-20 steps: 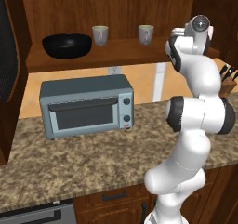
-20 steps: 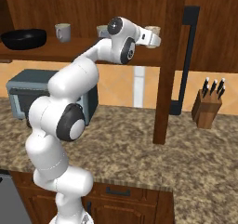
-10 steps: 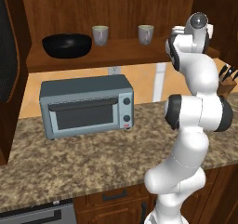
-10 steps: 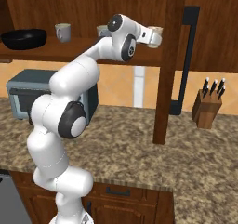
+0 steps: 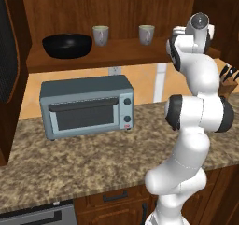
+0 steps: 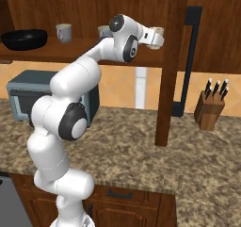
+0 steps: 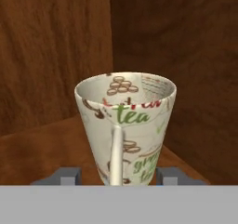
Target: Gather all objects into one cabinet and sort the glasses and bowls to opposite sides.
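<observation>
Claw [image 7: 119,177] astride printed cup [image 7: 126,125], fingertips apart

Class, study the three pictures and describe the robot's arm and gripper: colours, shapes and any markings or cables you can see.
The arm is glossy white, built of rounded, tube-like segments, with dark grey to black bands at the joints and a round dark cap on the topmost joint. No cables or printed markings are visible. The gripper shows two small, blocky, blue-grey finger tips in the hand view.
</observation>
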